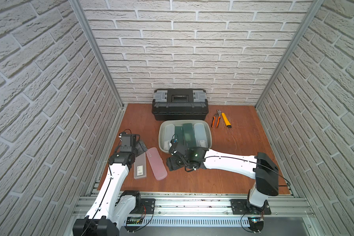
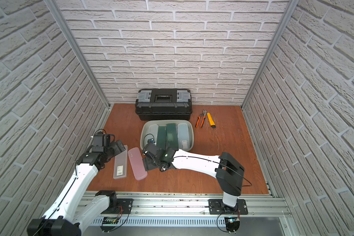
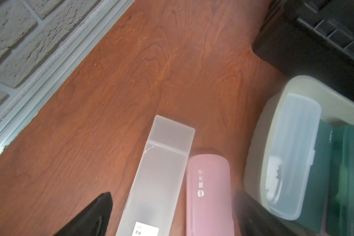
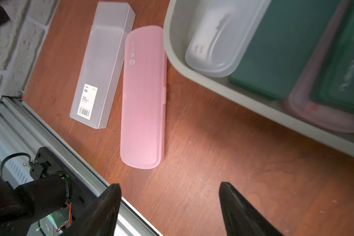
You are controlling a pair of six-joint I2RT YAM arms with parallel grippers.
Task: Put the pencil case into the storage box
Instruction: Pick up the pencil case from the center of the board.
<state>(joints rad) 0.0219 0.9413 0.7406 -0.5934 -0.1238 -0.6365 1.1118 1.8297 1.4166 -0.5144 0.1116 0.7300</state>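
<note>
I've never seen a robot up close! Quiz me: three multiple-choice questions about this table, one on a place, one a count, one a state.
1. The pink case lies: A) on the table between the frosted case and the storage box; B) inside the box; C) atop the toolbox.
2. Cases outside the box: A) one; B) two; C) four.
3. The right arm's fingers: A) shut on a case; B) holding pliers; C) apart, empty.
Answers: A, it rests on wood beside the box; B, pink and frosted; C, only table shows between them.
</note>
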